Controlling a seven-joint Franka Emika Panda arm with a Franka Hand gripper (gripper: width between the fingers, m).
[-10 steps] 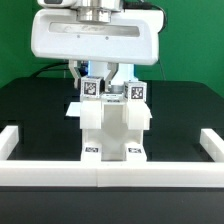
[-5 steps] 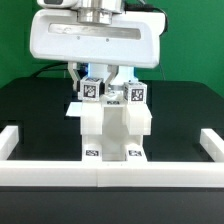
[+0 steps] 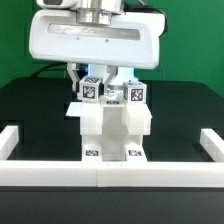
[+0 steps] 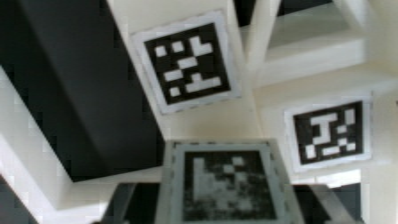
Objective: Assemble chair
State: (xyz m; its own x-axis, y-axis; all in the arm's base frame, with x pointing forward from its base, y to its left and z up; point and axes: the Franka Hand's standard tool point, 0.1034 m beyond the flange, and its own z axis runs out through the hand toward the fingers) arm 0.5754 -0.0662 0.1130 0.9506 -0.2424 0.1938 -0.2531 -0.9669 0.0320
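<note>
The black table carries the chair at its middle, against the near white rail. The chair stands largely built, tags on its top pieces. The gripper sits clenched on an upper piece, apparently seating it. Next, it likely needs only letting go.
</note>
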